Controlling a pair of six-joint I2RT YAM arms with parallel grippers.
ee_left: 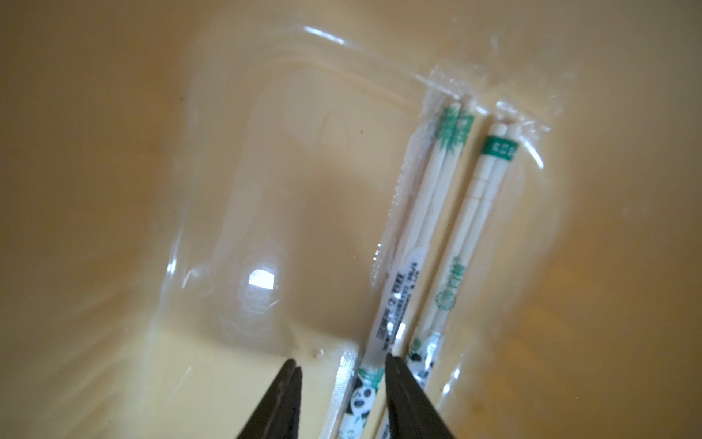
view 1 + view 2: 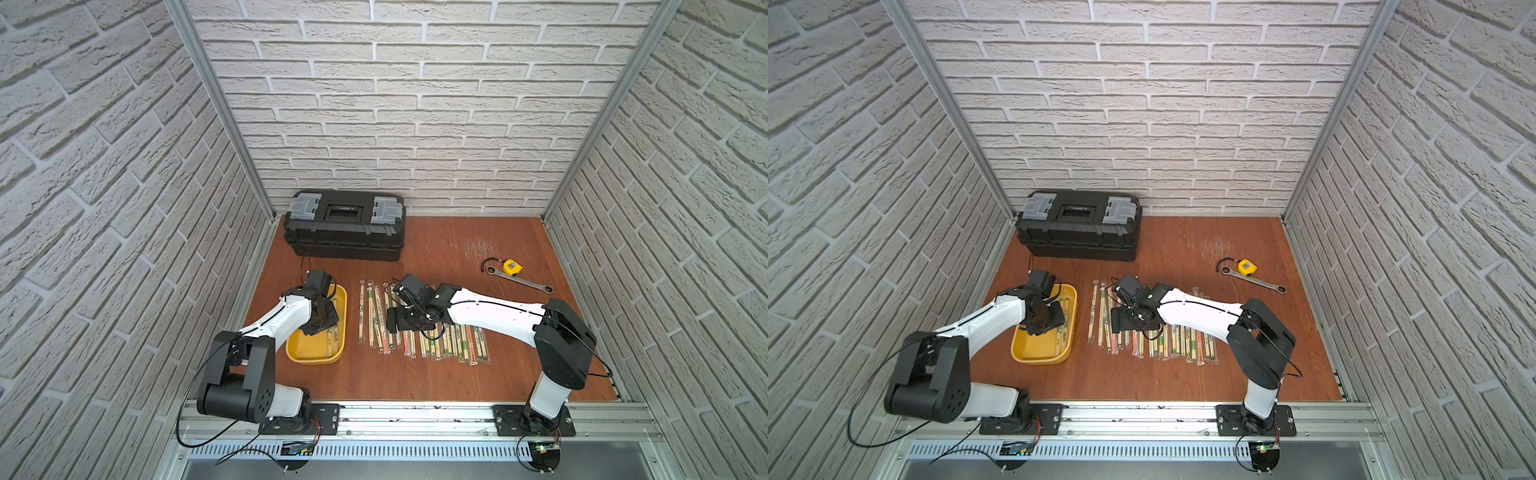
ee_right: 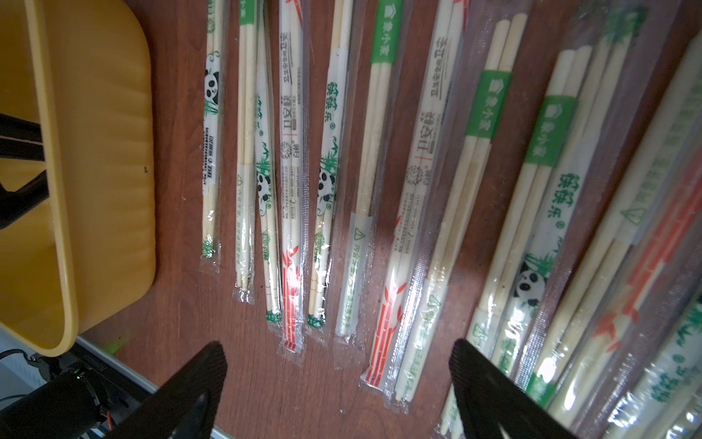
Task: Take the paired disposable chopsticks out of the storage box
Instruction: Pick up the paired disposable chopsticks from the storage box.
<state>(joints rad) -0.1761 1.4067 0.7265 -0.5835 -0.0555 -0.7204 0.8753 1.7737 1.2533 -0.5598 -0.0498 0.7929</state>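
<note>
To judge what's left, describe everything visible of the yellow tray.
The yellow tray is shallow glossy plastic, rectangular with rounded corners and a low rim, flat on the brown tabletop beside the laid-out chopstick row. Two sleeved pairs lie inside along one wall; the left gripper reaches in, open jaws straddling one.

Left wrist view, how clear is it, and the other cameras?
Left wrist view: soft and smeared, white glare on the storage box floor; right wrist view: print on the paired disposable chopsticks crisp mid-frame; both top views: evenly lit, wide-angle splays the side walls.
</note>
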